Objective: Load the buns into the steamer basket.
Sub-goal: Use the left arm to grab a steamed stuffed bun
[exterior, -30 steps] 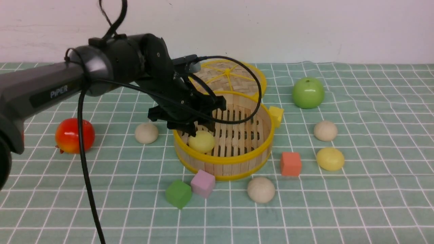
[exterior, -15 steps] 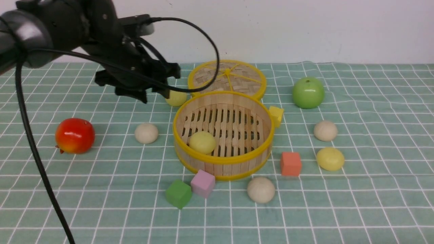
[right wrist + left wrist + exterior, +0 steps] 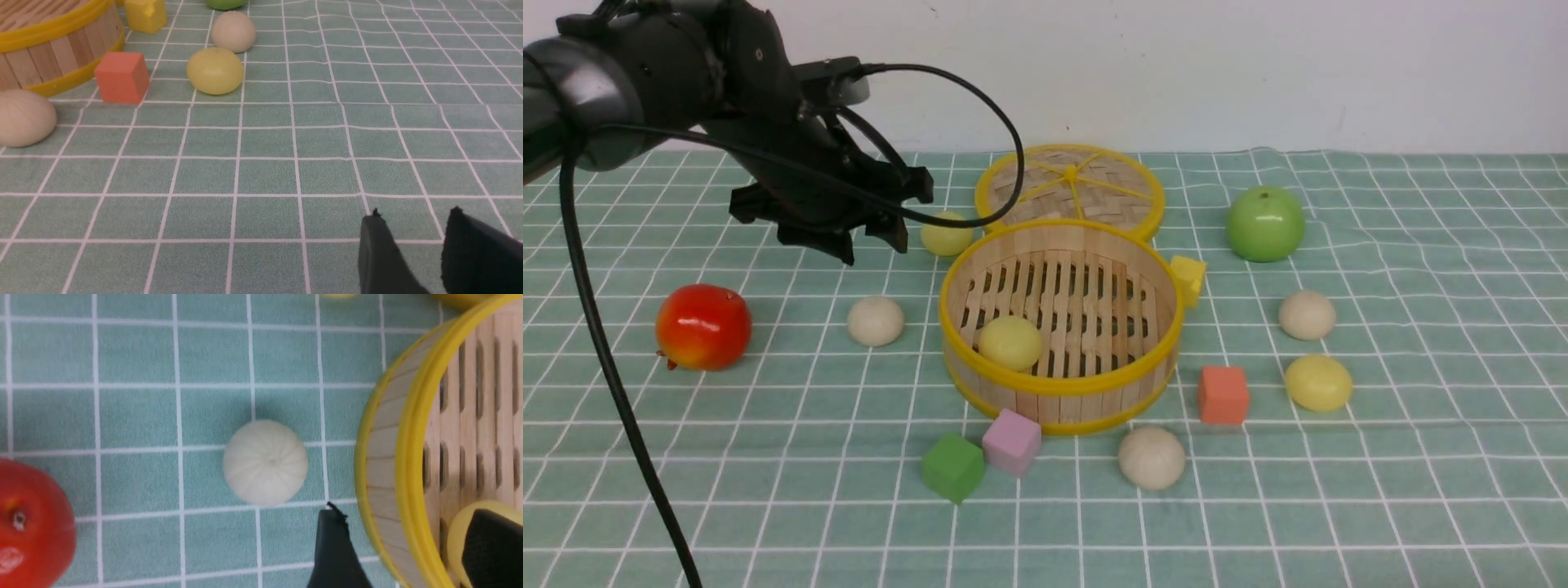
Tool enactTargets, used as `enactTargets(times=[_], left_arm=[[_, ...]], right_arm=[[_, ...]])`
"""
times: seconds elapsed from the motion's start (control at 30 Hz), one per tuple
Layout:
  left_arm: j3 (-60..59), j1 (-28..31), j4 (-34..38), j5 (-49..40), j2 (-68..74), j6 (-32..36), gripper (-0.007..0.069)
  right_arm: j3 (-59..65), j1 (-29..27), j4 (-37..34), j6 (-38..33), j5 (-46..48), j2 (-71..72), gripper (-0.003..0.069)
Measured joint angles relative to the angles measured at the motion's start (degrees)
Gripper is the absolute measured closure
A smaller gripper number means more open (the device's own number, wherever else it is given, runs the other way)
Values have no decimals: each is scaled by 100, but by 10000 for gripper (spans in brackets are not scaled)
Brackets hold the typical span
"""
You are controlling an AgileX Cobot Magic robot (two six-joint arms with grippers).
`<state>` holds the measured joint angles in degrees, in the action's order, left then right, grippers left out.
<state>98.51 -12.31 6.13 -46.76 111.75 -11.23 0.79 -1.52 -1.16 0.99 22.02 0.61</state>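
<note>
The steamer basket [image 3: 1058, 385] stands mid-table with one pale yellow bun [image 3: 1010, 343] inside it. Another yellow bun [image 3: 946, 234] lies behind its left side and a beige bun [image 3: 876, 320] to its left. A third beige bun [image 3: 1152, 457] sits in front. At the right lie a beige bun [image 3: 1307, 314] and a yellow bun [image 3: 1317, 382]. My left gripper [image 3: 872, 245] hovers open and empty above the cloth, left of the basket; its wrist view looks down on the beige bun [image 3: 265, 462] and the basket rim [image 3: 408, 457]. My right gripper [image 3: 414, 212] is open over bare cloth.
A woven lid [image 3: 1070, 184] leans behind the basket. Red apple [image 3: 703, 327] far left, green apple [image 3: 1264, 222] back right. Green cube [image 3: 952, 467] and pink cube [image 3: 1011, 442] sit at the basket's front, orange cube [image 3: 1223, 394] and yellow cube [image 3: 1188, 279] at its right.
My left gripper rose out of the basket, leaving the yellow bun inside, and swung back to the left. It has since dropped slightly.
</note>
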Motion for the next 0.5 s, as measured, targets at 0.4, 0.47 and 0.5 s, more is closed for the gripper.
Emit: enactTargets(times=[0.4,0.47,0.5], left_arm=[[0,0,-342,110,0,-55,214],[0,11,-570,192,13,-287,214],[0,11,-613,230,34,-364,214]], right_arm=[[0,0,0,0,0,0,419],[0,0,0,0,0,0,419],[0,0,0,0,0,0,419]])
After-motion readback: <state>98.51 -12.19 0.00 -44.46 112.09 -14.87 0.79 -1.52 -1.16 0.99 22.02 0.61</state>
